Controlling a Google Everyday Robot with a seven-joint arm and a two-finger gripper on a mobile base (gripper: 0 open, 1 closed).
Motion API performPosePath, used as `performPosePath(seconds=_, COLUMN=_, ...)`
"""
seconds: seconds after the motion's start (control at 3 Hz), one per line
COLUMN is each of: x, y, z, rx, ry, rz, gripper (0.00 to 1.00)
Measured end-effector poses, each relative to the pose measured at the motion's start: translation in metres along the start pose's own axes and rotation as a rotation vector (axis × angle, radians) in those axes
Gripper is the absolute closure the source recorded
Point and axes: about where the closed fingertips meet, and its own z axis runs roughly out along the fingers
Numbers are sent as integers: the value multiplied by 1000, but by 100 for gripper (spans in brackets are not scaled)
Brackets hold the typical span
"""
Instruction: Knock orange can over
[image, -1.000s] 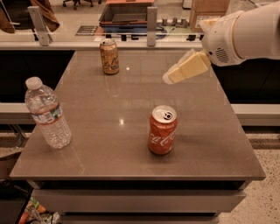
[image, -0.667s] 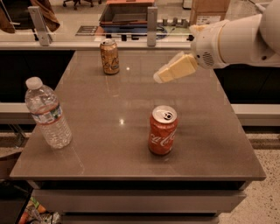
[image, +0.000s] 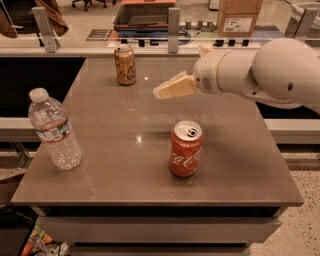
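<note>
Grey-brown counter (image: 100, 175) fills the camera view. The orange can (image: 125, 65) stands upright near the far edge, left of the middle. The pincer (image: 159, 92) hovers above the counter's middle, pointing left, apart from this can; whether it is apart or together I cannot tell.

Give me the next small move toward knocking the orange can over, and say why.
Probably slide the pincer left and toward the far edge of the table, at the upper body of the orange can. It stands upright there, apart from the pincer, which hovers above mid-table to its right. The Coca-Cola can stands nearer the camera, off that path.
</note>
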Motion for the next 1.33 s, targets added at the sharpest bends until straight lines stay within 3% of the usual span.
performPosePath(seconds=0.67, x=8, y=0, z=64, rx=-15, ry=-79, rz=50, gripper=0)
performPosePath(seconds=1.33, x=-2, y=-12, z=120, rx=-83, ry=-118, rz=52, gripper=0)
